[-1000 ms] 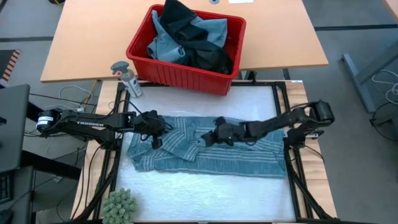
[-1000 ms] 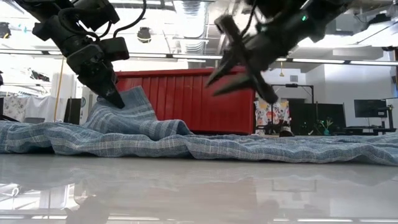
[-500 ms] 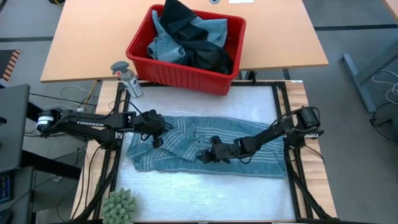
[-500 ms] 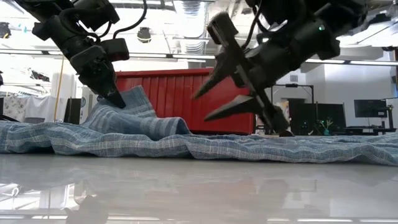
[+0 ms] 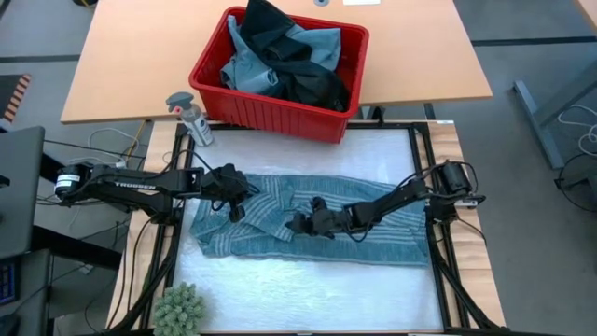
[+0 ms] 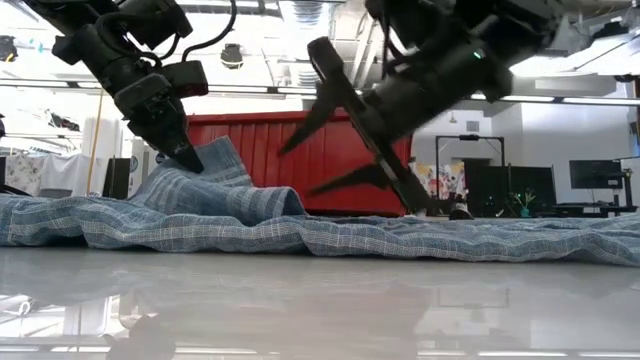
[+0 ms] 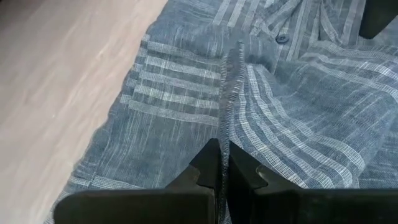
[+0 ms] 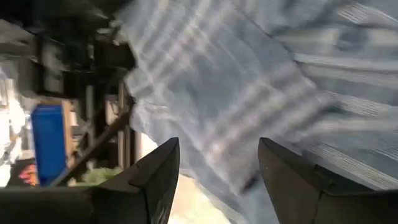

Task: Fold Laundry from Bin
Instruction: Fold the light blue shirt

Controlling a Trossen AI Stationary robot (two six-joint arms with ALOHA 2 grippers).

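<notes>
Reaching farther left than a second ago, right gripper [image 5: 300, 222] hovers with jaws spread wide, empty, above striped laundry [image 5: 392, 238] spread on the desk [image 5: 308, 285]. Left gripper [image 5: 233, 207], unmoved, pinches a raised fold. Bin [image 5: 252, 110] behind.

Spread fingers [image 8: 155, 180] over striped laundry [image 8: 249, 93]

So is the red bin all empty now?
No, the red bin in the high view is piled with clothes, some light blue and some black, heaped above its rim.
</notes>
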